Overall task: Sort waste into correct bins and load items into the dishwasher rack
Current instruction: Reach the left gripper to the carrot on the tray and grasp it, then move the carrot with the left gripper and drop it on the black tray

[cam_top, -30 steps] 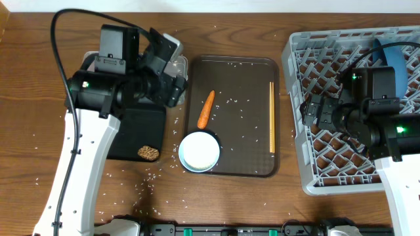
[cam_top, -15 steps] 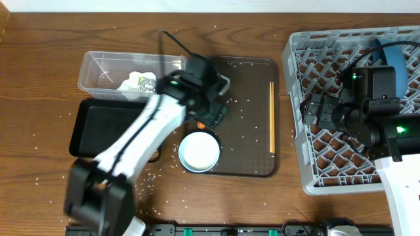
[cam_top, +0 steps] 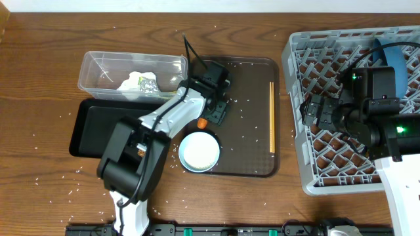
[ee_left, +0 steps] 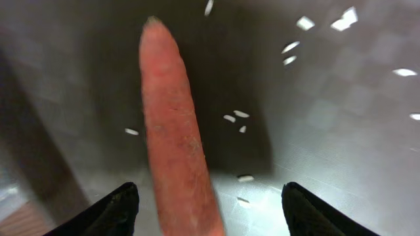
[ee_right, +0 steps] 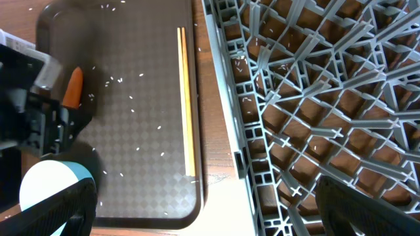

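Observation:
The orange carrot piece (ee_left: 176,131) lies on the brown serving tray (cam_top: 246,72). My left gripper (ee_left: 220,213) is open, low over it, with the carrot between the fingers, nearer the left one. From overhead this gripper (cam_top: 214,109) hides most of the carrot (cam_top: 202,122). My right gripper (ee_right: 210,216) is open and empty above the left wall of the grey dishwasher rack (cam_top: 341,157). The dark-blue plate (cam_top: 396,59) stands in the rack. The white bowl (cam_top: 199,152) and the chopsticks (cam_top: 272,118) lie on the brown tray. The cups are out of view.
The clear tub (cam_top: 98,65) at the back left holds the tissue and wrapper (cam_top: 139,82). The black tray (cam_top: 92,128) lies in front of it; my left arm covers its right part. Loose rice (cam_top: 239,105) is scattered over the brown tray and table.
My left arm has swung from above the tub and black tray over to the brown tray and come down around the carrot. The right arm has not moved.

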